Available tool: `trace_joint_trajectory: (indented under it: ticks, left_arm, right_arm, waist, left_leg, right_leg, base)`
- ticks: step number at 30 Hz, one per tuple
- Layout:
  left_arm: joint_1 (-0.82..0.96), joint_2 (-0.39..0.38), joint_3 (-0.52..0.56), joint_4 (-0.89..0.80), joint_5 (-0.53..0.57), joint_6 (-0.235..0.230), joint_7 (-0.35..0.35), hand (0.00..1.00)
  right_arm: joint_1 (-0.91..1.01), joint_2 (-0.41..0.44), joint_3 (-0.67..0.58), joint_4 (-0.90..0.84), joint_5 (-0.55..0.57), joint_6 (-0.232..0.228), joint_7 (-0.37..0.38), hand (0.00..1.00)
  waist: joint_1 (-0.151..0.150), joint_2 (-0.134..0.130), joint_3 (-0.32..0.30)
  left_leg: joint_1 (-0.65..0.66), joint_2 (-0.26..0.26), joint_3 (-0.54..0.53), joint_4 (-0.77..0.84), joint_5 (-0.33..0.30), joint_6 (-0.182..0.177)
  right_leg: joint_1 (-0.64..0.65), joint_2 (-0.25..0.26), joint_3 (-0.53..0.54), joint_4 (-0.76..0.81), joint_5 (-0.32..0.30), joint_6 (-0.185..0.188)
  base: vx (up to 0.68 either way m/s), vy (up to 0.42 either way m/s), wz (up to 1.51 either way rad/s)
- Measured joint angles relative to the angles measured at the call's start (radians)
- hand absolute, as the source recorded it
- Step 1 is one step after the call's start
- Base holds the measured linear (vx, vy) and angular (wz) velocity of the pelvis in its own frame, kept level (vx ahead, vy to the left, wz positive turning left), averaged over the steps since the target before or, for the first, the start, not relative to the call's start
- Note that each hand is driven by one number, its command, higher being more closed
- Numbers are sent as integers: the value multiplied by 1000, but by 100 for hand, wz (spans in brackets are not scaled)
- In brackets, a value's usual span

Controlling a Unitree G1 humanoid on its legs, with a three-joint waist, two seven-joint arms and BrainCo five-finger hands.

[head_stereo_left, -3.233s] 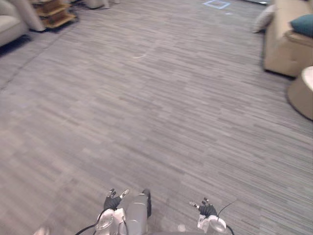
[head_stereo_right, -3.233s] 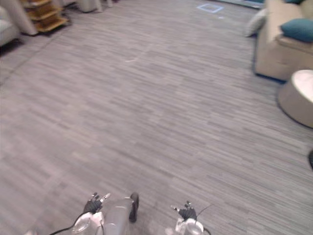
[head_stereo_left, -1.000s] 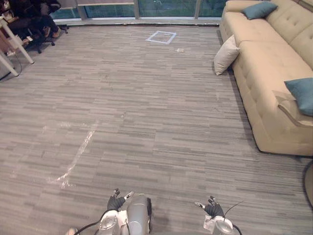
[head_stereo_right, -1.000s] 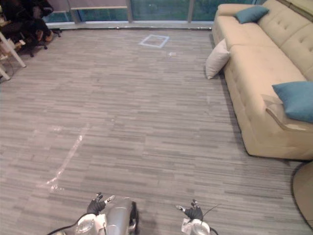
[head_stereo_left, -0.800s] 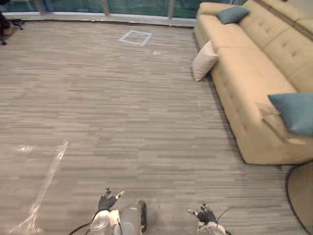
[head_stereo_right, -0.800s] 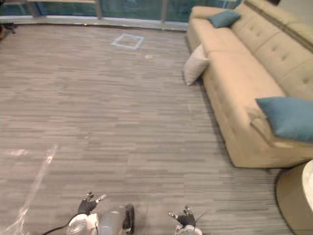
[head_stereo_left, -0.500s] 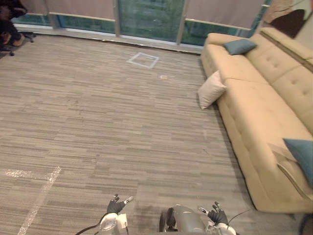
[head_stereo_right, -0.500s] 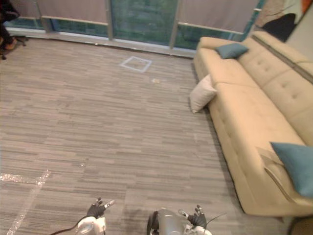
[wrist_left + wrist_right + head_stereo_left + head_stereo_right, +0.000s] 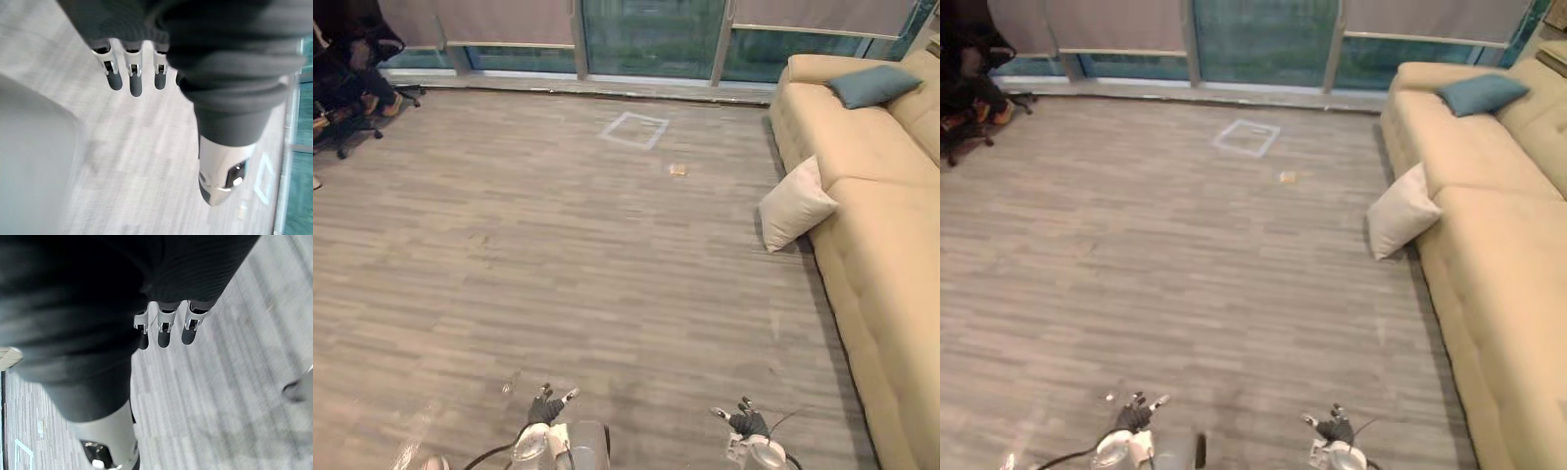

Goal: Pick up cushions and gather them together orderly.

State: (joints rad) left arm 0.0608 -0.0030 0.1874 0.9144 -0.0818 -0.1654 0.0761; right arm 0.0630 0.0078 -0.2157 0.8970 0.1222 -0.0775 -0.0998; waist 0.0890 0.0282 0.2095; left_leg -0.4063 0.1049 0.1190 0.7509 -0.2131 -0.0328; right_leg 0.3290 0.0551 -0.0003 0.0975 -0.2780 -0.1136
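— Hands?
— Left hand [image 9: 545,406] and right hand [image 9: 747,423] hang low, fingers loose, empty.
— Cushions?
— Cream cushion [image 9: 795,206] stands on the floor [image 9: 558,245] against the sofa's [image 9: 881,255] front edge; blue cushion [image 9: 873,85] lies at its far end.

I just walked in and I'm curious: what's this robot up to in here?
Nothing is being handled at this moment. The left robot hand and right robot hand hang low over the floor, open and empty. A cream cushion sits on the floor leaning against the beige sofa, ahead to the robot's right. A teal cushion lies on the sofa's far end. No cushions are gathered yet.
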Motion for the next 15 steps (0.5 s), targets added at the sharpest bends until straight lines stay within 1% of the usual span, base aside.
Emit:
trace_joint_trajectory:
  ticks: [1, 2, 3, 4, 5, 6, 7, 8, 9, 10, 11, 12, 13, 14, 15]
  left_arm:
    - [1, -4, -2, 0, -1, -5, 0, 0]
    - [1, -2, -11, -1, -3, -5, 3, 0]
    - [7, -2, -18, -4, -7, -6, 3, 0]
    - [12, 4, -18, -8, -5, -5, 1, 0]
    - [14, 32, -16, -5, -2, -5, -3, 0]
    - [1, 57, -12, 12, 3, -2, -2, 0]
    - [-5, 62, -11, 22, 3, -2, -1, 0]
    - [-13, 64, -11, 38, 4, 3, 2, 0]
    - [-20, 65, -11, 54, 7, 8, 5, 0]
    - [-25, 62, -11, 62, 16, 15, 8, 0]
    - [-27, 53, -13, 67, 22, 20, 9, 0]
    - [-27, 44, -21, 68, 22, 21, 9, 0]
    - [-27, 40, -38, 68, 22, 21, 8, 0]
    - [-31, 36, -59, 72, 23, 19, 6, 0]
    - [-35, 33, -64, 79, 23, 20, 5, 0]
  right_arm:
    - [4, 7, -1, 2, -1, 3, -1, 0]
    - [7, 10, -4, 24, -3, 8, -4, 0]
    - [16, 10, -10, 28, -5, 9, -6, 0]
    - [17, 16, -9, 29, -6, 10, -8, 0]
    - [25, 36, -3, 30, -5, 10, -12, 0]
    - [40, 52, 7, 31, -6, 8, -11, 0]
    - [46, 53, 11, 32, -6, 9, -11, 0]
    - [53, 52, 20, 31, -6, 8, -11, 0]
    - [58, 40, 20, 21, -6, 0, -8, 0]
    - [58, 30, 17, 18, -5, -6, -8, 0]
    - [61, 17, 9, 14, -6, -14, -9, 0]
    - [71, 9, 3, 11, -6, -19, -10, 0]
    - [80, 9, 3, 8, -5, -22, -10, 0]
    - [85, 6, -3, -1, -3, -30, -13, 0]
    - [85, 1, -10, -5, -3, -31, -13, 0]
  waist:
    - [4, 1, 0]
    - [8, 6, -4]
    - [19, 5, -18]
    - [29, -8, -33]
    - [27, -62, -51]
    - [19, -111, -63]
    - [19, -122, -63]
    - [16, -123, -62]
    - [6, -117, -57]
    - [1, -112, -50]
    - [-8, -90, -36]
    - [-27, -79, -37]
    - [-36, -71, -37]
    - [-39, -69, -33]
    - [-40, -69, -33]
  left_leg:
    - [-7, -11, 9, -126, 19, -1]
    - [3, -22, 10, -299, 64, 3]
    - [5, -24, 11, -359, 109, 33]
    - [13, -34, 13, -342, 176, 51]
    - [28, -59, 48, -321, 203, 70]
    - [61, -88, 75, -313, 157, 78]
    - [82, -100, 83, -310, 134, 83]
    - [118, -114, 84, -309, 97, 90]
    - [170, -133, 82, -317, 60, 94]
    - [229, -145, 82, -333, 37, 96]
    - [322, -162, 69, -375, 12, 98]
    - [398, -168, 50, -420, -2, 101]
    - [437, -169, 31, -449, -9, 102]
    - [506, -168, 14, -495, -12, 100]
    - [556, -166, 3, -533, -19, 93]
  right_leg:
    - [22, -5, 19, -2, -13, 8]
    - [49, -3, 44, 3, -22, 22]
    - [74, -4, 70, 15, -36, 45]
    - [85, -19, 96, 30, -46, 56]
    - [63, -62, 115, 111, -56, 76]
    - [-6, -96, 137, 299, -41, 109]
    - [-57, -100, 147, 426, -6, 161]
    - [-144, -101, 159, 618, 85, 241]
    - [-223, -99, 166, 791, 119, 279]
    - [-271, -100, 153, 894, 119, 279]
    - [-336, -98, 113, 978, 97, 280]
    - [-394, -97, 57, 1001, 68, 267]
    - [-439, -98, 3, 989, 47, 256]
    - [-497, -105, -67, 921, 14, 213]
    - [-546, -107, -113, 828, -1, 199]
  base:
    - [624, 193, -61]
    - [664, 249, -62]
    - [687, 275, -77]
    - [749, 315, -82]
    - [766, 295, -65]
    - [762, 292, -43]
    - [835, 347, -23]
    - [648, 304, -12]
    - [607, 299, -5]
    - [529, 251, 8]
    - [605, 254, 33]
    - [571, 216, 55]
    - [468, 121, 66]
    - [369, 73, 53]
    - [497, 67, 36]
